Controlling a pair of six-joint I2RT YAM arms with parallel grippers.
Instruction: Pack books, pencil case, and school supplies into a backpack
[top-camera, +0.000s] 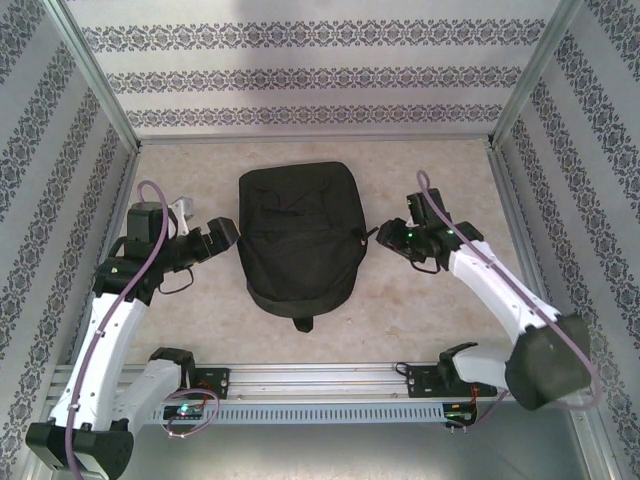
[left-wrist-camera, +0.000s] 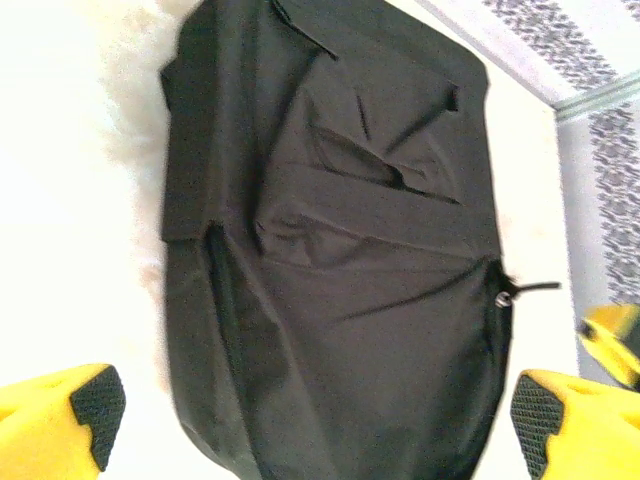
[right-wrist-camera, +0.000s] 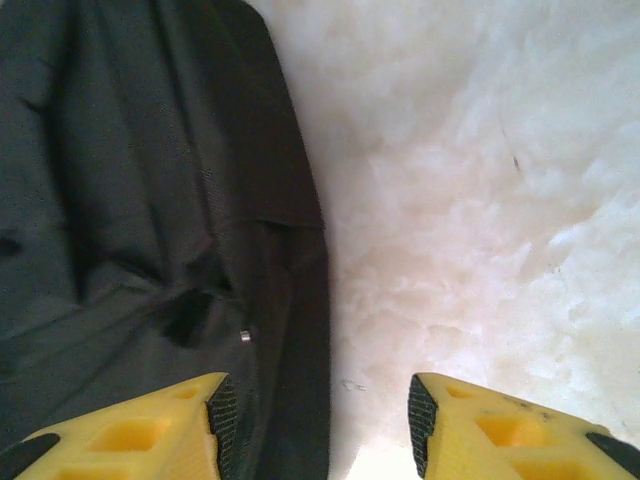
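Note:
The black backpack (top-camera: 300, 235) lies flat in the middle of the table with its rounded end toward the near edge. My left gripper (top-camera: 226, 233) hovers at its left side, jaws wide open. In the left wrist view the backpack (left-wrist-camera: 340, 250) spans the gap between the yellow fingers (left-wrist-camera: 60, 420), and a zip pull (left-wrist-camera: 503, 297) shows at its right edge. My right gripper (top-camera: 386, 237) is at the backpack's right side, open with nothing between its jaws. In the right wrist view it (right-wrist-camera: 320, 420) straddles the edge of the backpack (right-wrist-camera: 130, 200). The books, pencil case and school supplies are out of view.
Patterned walls with aluminium posts (top-camera: 505, 190) enclose the beige table (top-camera: 420, 310) on three sides. A metal rail (top-camera: 320, 378) carrying both arm bases runs along the near edge. Bare table surface (right-wrist-camera: 480, 200) lies right of the backpack.

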